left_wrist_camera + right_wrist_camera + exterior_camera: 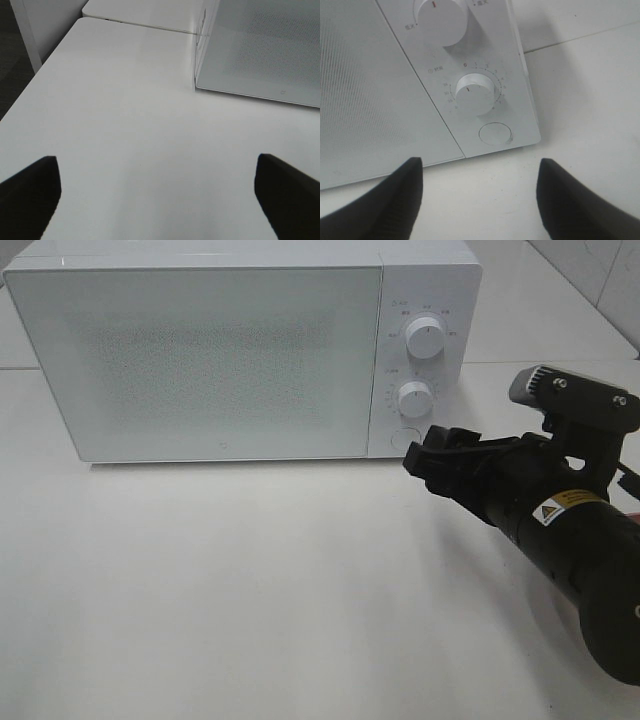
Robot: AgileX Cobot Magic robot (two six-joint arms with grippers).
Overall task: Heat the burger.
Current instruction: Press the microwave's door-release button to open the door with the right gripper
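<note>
From high up, we see only the right gripper [424, 455], mid-right, by the microwave [200, 360]; the wrist views show it and the left gripper [155, 160] spread wide, empty.

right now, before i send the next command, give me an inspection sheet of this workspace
surface: white table, bare in front of the microwave.
job's things: burger not in view; microwave door closed, and its inside cannot be seen.
clutter: nothing seen.
grippers: left hand open over bare table, holding nothing; right hand open and empty, pointed at the round button below the lower knob, apart from it.
cables: none on the table; a dark lead leaves the right arm at the edge of the high view.
surroundings: tiled wall behind on the right; dark floor beyond the table's edge.
</note>
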